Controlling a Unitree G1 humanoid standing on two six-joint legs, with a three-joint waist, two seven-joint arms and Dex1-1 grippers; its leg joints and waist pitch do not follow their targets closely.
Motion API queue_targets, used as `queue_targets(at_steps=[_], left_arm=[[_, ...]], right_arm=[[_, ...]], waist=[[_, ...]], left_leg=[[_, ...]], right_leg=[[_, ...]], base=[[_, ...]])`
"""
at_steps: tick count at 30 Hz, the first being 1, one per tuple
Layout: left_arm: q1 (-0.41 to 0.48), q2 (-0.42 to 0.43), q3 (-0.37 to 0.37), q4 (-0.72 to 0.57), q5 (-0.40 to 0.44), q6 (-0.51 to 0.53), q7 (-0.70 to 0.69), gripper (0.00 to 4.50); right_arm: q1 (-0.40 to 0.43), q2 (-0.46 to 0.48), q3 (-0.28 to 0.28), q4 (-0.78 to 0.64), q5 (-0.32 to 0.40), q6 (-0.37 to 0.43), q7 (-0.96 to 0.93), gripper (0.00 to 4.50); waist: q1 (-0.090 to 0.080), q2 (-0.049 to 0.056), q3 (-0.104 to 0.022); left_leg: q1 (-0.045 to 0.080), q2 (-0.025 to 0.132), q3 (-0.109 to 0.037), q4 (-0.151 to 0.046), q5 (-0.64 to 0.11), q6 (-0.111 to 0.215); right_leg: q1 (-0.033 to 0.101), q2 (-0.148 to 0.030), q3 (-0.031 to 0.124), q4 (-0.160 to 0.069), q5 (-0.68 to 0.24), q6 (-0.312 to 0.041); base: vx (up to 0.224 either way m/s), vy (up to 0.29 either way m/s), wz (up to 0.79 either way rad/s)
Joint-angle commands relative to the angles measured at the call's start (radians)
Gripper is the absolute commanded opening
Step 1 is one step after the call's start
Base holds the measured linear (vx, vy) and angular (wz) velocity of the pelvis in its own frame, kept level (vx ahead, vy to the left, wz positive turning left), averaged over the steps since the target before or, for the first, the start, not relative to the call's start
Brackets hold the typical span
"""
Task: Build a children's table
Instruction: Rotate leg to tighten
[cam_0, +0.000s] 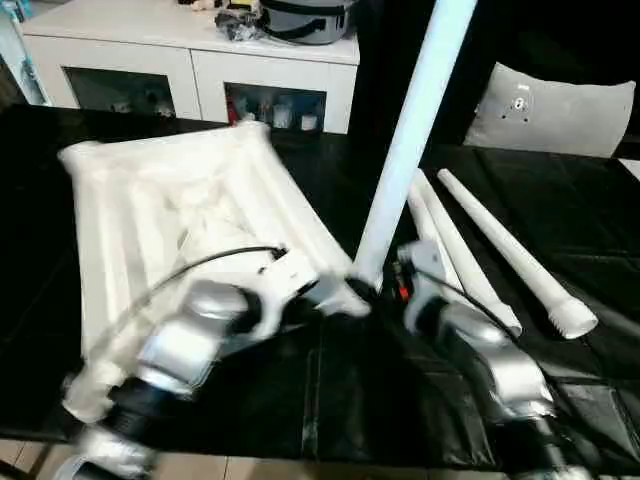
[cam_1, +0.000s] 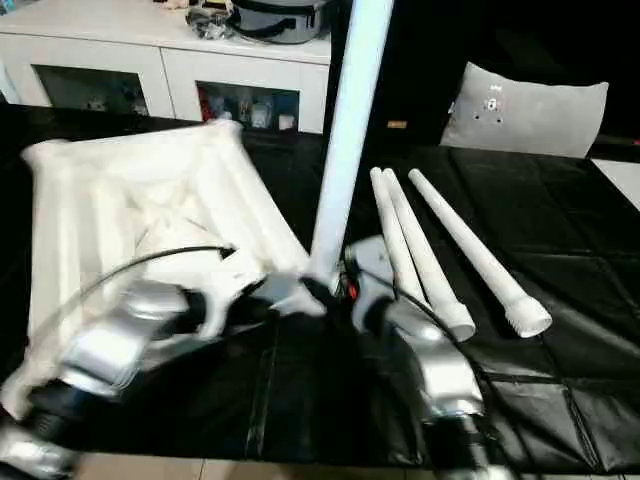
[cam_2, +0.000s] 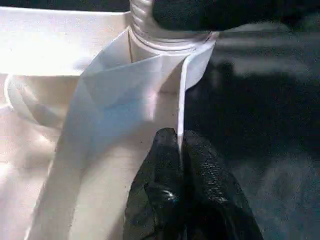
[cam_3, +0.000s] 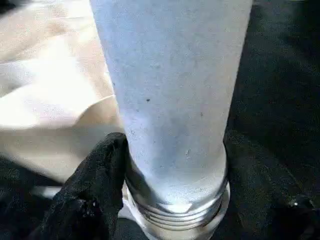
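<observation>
One leg (cam_0: 412, 140) upright in corner socket, right jaws (cam_3: 170, 165) clasping its threaded base for screwing in, left jaws (cam_2: 181, 150) pinched shut on tabletop rib (cam_2: 182, 100) as brace.

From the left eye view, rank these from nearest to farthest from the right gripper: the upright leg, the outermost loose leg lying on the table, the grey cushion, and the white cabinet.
1. Upright leg: at the right gripper, its fingers around the leg's base.
2. Outermost loose leg: lying on the black table to the right.
3. Grey cushion: behind the table, far right.
4. White cabinet: back left. Its order with the cushion is too close to call.
</observation>
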Motion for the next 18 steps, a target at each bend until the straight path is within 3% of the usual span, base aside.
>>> queue_targets(at_steps=[1, 4, 5, 8, 14, 15, 18], left_arm=[[-0.033, -0.055, -0.001, -0.059, -0.020, -0.015, 0.058, 0.00], [-0.025, -0.056, -0.015, -0.082, -0.013, -0.004, 0.063, 0.00], [-0.023, -0.050, -0.020, -0.085, -0.009, -0.005, 0.060, 0.00], [-0.018, -0.039, -0.025, -0.093, 0.002, -0.002, 0.058, 0.00], [0.002, 0.055, -0.026, -0.099, -0.014, -0.064, -0.020, 0.00], [0.004, 0.070, -0.026, -0.094, -0.016, -0.081, -0.036, 0.00], [0.013, 0.116, -0.029, -0.085, -0.025, -0.131, -0.092, 0.00]], right_arm=[[0.018, 0.068, 0.100, 0.058, 0.014, 0.042, 0.009, 2.64], [0.011, 0.082, 0.088, 0.066, 0.001, -0.001, -0.020, 2.64], [0.011, 0.081, 0.086, 0.063, -0.001, -0.012, -0.019, 3.20], [0.012, 0.084, 0.072, 0.052, 0.002, -0.015, -0.023, 3.42], [0.032, -0.001, 0.075, -0.024, 0.026, -0.080, 0.106, 3.83], [0.038, -0.022, 0.080, -0.037, 0.030, -0.089, 0.136, 4.11], [0.051, -0.088, 0.082, -0.064, 0.041, -0.096, 0.217, 4.23]], waist=[[0.005, 0.012, -0.049], [0.006, 0.014, -0.052], [0.006, 0.014, -0.053], [0.006, 0.016, -0.055], [0.005, 0.015, -0.050], [0.007, 0.016, -0.051], [0.018, 0.013, -0.049]], left_leg=[[-0.006, 0.039, -0.016, -0.078, -0.242, 0.010], [-0.012, 0.040, -0.014, -0.079, -0.210, 0.021], [-0.012, 0.042, -0.014, -0.079, -0.196, 0.023], [-0.013, 0.042, -0.011, -0.078, -0.159, 0.034], [-0.011, 0.043, -0.009, -0.079, -0.186, 0.041], [-0.011, 0.043, -0.010, -0.079, -0.185, 0.041], [-0.010, 0.046, -0.009, -0.080, -0.179, 0.051]], right_leg=[[0.038, -0.077, 0.049, -0.105, -0.459, -0.107], [0.043, -0.075, 0.051, -0.095, -0.362, -0.129], [0.046, -0.074, 0.052, -0.090, -0.316, -0.142], [0.051, -0.074, 0.053, -0.082, -0.234, -0.170], [0.050, -0.073, 0.053, -0.089, -0.280, -0.168], [0.051, -0.074, 0.052, -0.088, -0.284, -0.166], [0.050, -0.074, 0.053, -0.089, -0.291, -0.161]], base=[[0.000, 0.000, 0.00], [0.000, 0.000, 0.00], [0.000, 0.000, 0.00], [0.000, 0.000, 0.00], [0.000, 0.000, 0.00], [0.000, 0.000, 0.00], [0.000, 0.000, 0.00]])
